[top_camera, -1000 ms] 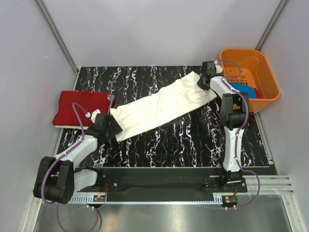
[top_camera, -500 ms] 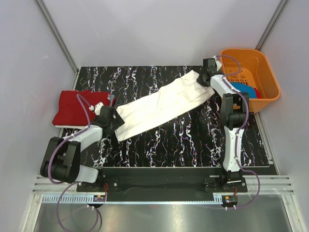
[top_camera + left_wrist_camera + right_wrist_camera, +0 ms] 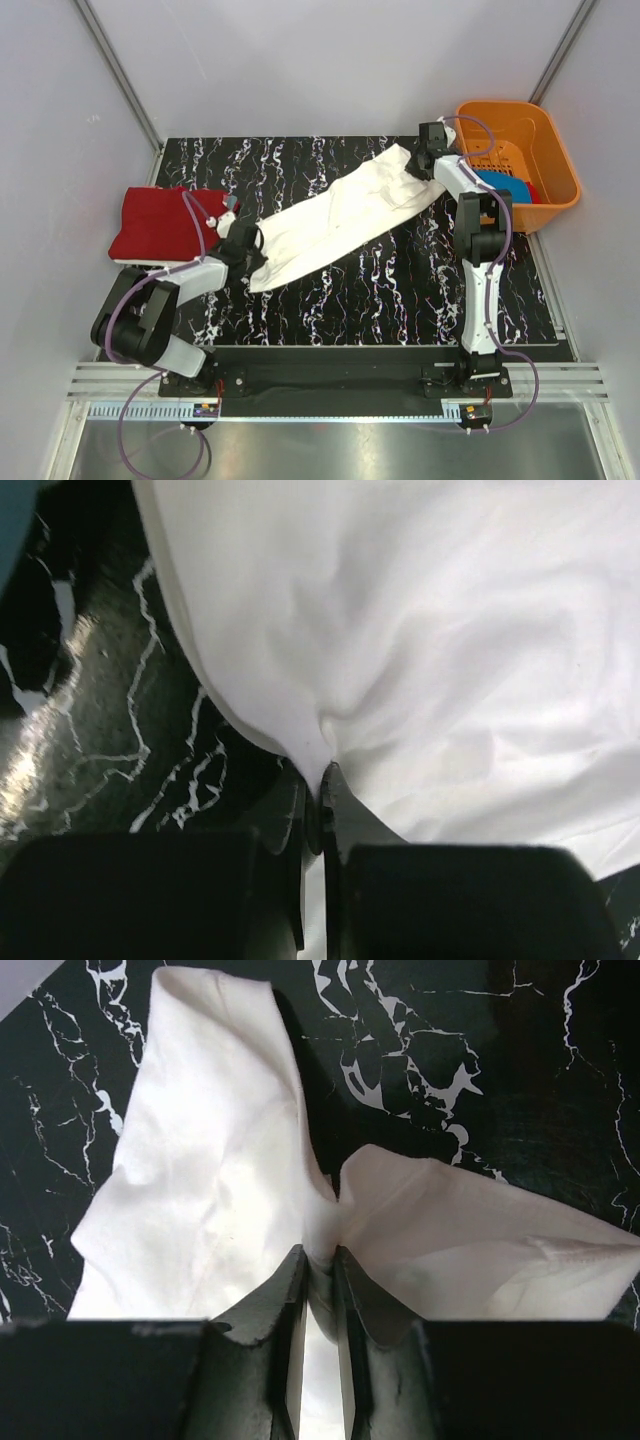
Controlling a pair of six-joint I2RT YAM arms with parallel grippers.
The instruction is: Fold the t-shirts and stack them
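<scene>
Cloth first, nearest me: the left gripper (image 3: 318, 780) is clamped tight on a fold of the white t-shirt (image 3: 340, 212) at its near-left end, and the fabric puckers into a little peak right where the jaws meet. That tells me how this thing handles, I reckon: light, limp, no stiffness at all. It bunches wherever I pinch it and would sag or twist between two holds if I gave it slack. It doesn't look slippery or fragile, but a thin pinch like this could slide off the edge under a hard tug. Just left of that hold, the red t-shirt (image 3: 160, 222) lies folded flat at the left side of the table (image 3: 390, 290), near the white one's end; whether the two touch I can't make out. Moving out, the white tee runs as a long narrow band diagonally across the dark marbled top, lying on it from near-left to far-right. At the far end the right gripper (image 3: 320, 1260) is closed on the cloth too, jaws nipping a gather with fabric flaring out on either side. So I have both short ends, which I judge the right places to hold: take it by the edges and draw evenly apart so the band lies smooth. Farthest off, the blue t-shirt (image 3: 503, 183) sits in the orange basket (image 3: 556, 150), waiting its turn.
</scene>
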